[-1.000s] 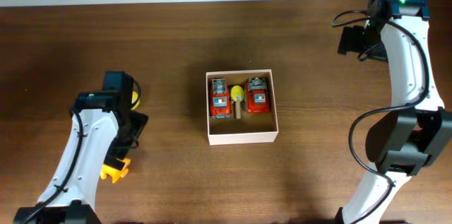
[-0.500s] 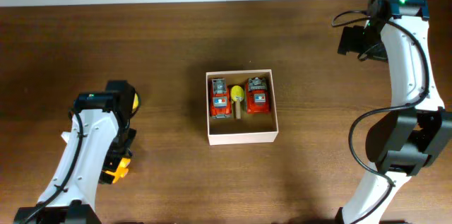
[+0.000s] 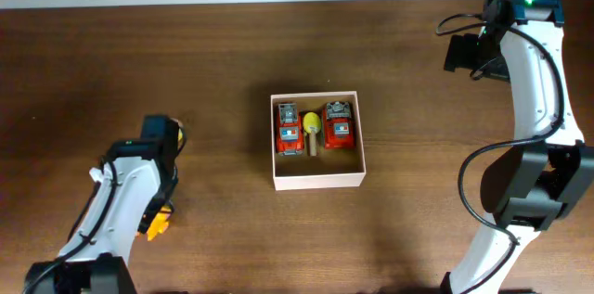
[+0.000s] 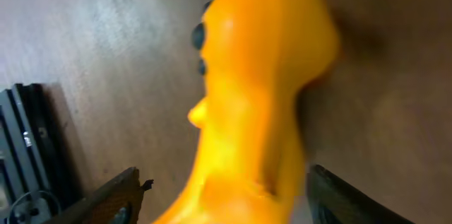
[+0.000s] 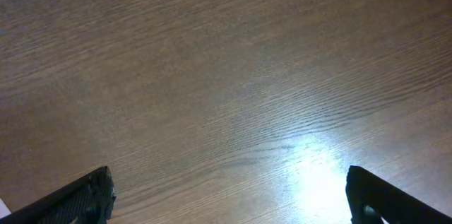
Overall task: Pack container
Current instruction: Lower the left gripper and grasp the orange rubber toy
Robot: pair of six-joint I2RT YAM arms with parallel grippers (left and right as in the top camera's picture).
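Note:
The container (image 3: 316, 180), a shallow white-walled square box with a tan inside, sits at the table's middle. It holds two red toy cars (image 3: 290, 129) (image 3: 337, 123) with a yellow-headed piece (image 3: 313, 124) between them. An orange toy (image 3: 159, 224) lies at the left front, and fills the left wrist view (image 4: 254, 104), blurred. My left gripper (image 3: 162, 203) is low over it and open, its fingers (image 4: 222, 196) on either side of the toy. My right gripper (image 3: 461, 53) is open and empty over bare wood at the far right (image 5: 229, 196).
A small yellow object (image 3: 178, 129) peeks out beside the left arm. A black ribbed piece (image 4: 25, 146) shows at the left edge of the left wrist view. The right arm's base (image 3: 524, 187) stands at the right front.
My left arm has moved toward the table's front and come down over the orange toy, covering more of it. The right arm and the container have not moved.

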